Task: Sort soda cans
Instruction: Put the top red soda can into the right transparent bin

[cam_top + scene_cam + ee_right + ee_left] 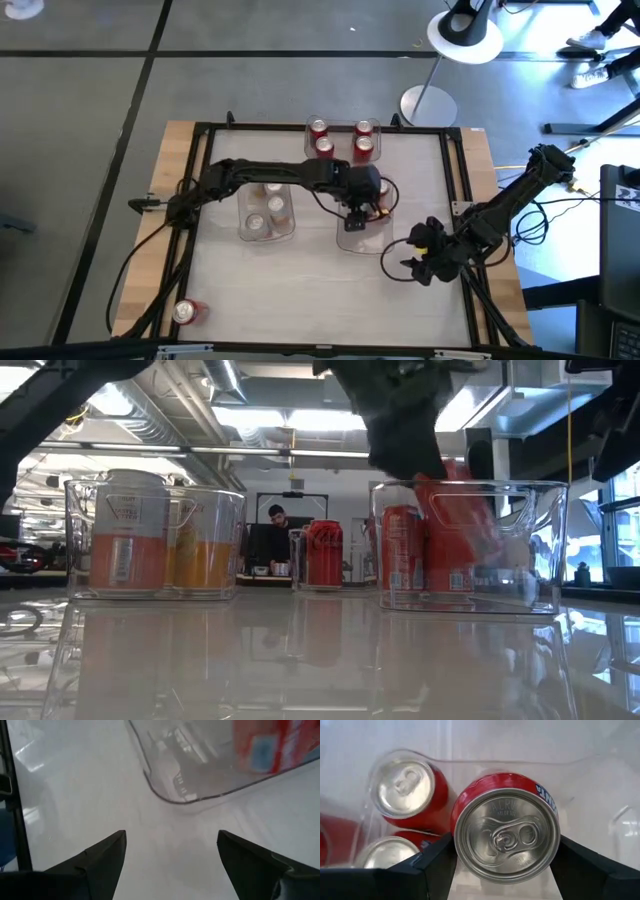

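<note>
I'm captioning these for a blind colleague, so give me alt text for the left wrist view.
A red soda can, seen from above its silver top, is clamped between the left gripper's dark fingers over a clear plastic bin. Two more red cans stand in the bin beside it.

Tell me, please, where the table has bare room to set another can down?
The near strip between the stray can and the right gripper is bare. It is crowded around the left gripper, holding a red can in the clear bin.
</note>
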